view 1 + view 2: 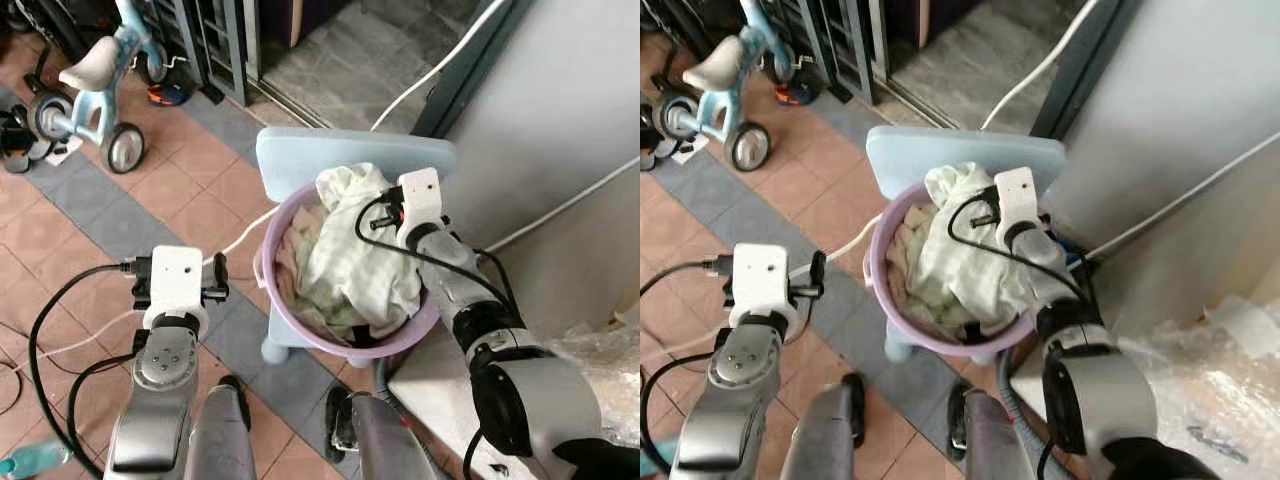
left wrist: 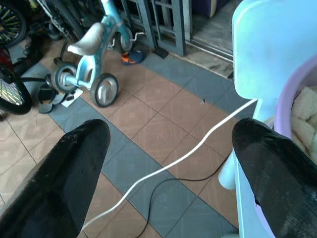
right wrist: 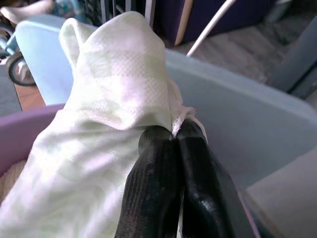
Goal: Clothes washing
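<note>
Over purple basin (image 1: 285, 345), right gripper (image 3: 174, 135) pinches white cloth (image 1: 350, 260); left gripper (image 2: 163, 163) wide, empty. Step: pulling laundry out; next, lift clear.

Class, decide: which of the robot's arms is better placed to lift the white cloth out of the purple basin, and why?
The right. The right gripper is shut on the white cloth above the purple basin. The left gripper is open, off to the basin's side over the floor.
</note>
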You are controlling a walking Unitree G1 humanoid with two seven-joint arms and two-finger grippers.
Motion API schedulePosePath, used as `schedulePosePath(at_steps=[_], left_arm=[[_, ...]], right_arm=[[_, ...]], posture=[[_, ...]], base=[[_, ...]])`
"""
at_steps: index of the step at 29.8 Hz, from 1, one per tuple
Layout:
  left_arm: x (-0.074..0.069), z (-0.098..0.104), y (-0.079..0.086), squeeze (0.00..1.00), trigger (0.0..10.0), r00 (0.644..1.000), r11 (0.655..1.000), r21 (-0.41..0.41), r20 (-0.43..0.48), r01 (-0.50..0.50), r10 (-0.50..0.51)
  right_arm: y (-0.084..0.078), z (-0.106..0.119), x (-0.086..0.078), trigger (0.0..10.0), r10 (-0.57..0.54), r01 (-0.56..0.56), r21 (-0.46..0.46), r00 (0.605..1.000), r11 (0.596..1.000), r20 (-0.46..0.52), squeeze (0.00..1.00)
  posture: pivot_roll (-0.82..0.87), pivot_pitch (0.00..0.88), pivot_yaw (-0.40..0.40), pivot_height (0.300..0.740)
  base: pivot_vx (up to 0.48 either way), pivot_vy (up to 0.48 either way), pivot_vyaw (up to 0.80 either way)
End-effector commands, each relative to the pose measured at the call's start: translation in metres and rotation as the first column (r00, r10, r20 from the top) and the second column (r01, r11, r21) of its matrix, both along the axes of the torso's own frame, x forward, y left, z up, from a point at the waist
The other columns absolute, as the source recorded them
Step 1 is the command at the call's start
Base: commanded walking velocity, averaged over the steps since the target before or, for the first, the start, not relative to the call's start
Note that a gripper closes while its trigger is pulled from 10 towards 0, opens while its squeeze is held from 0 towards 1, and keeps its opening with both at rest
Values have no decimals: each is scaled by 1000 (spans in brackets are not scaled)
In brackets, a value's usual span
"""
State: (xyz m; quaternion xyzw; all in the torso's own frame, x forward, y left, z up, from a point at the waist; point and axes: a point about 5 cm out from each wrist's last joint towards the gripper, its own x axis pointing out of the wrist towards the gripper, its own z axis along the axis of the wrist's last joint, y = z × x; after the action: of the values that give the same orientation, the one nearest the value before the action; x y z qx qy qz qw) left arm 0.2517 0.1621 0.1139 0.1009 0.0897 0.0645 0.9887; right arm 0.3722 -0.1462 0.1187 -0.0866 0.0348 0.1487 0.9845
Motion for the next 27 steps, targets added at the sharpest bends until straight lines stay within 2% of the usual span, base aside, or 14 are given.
schedulePosePath(at_steps=[1,2,5,11,13,15,16,17,23,27], left_arm=[[-2,-10,-1,0,10000,999,1000,-3,-32,5,-5],[-1,-16,-4,0,10000,999,1000,-1,-44,21,-21],[2,-25,-11,0,10000,996,998,-13,-67,61,-61],[12,-29,-21,0,10000,998,998,-35,-30,45,-46],[15,-29,-24,0,10000,998,997,-42,-19,67,-67],[18,-29,-25,0,10000,997,996,-46,-13,75,-76],[19,-29,-26,0,10000,997,996,-48,-10,76,-77],[21,-28,-27,0,10000,996,995,-53,-7,86,-87],[27,-29,-32,0,10000,994,992,-70,10,105,-105],[26,-30,-32,0,10000,996,992,-82,16,92,-91]], right_arm=[[-5,-1,-6,0,32,-32,-19,999,999,25,0],[-12,0,-18,0,69,-67,-35,995,997,66,0],[-16,3,-33,0,71,-69,-15,991,997,113,0],[-17,0,-60,0,-89,74,86,978,994,187,0],[-14,-5,-67,0,-170,146,151,972,978,164,0],[-8,-4,-72,118,-170,146,140,969,979,181,0],[-4,-2,-74,353,-154,131,127,969,983,191,0],[1,-1,-75,3137,-137,114,129,973,985,186,0],[15,7,-71,3569,-78,55,133,982,990,175,0],[17,14,-65,4118,-71,49,118,979,992,189,0]], posture=[[72,21,-46,740],[46,0,-34,740],[26,0,-32,740],[15,0,-32,740],[5,0,-26,740],[-1,0,-23,740],[-11,0,-17,740],[-18,0,-14,740],[-18,0,-29,740],[-7,0,-42,740]], base=[[0,0,0],[0,0,0],[0,0,0],[0,0,0],[0,0,0],[0,0,0],[0,0,0],[0,0,0],[-156,0,0],[-330,0,0]])
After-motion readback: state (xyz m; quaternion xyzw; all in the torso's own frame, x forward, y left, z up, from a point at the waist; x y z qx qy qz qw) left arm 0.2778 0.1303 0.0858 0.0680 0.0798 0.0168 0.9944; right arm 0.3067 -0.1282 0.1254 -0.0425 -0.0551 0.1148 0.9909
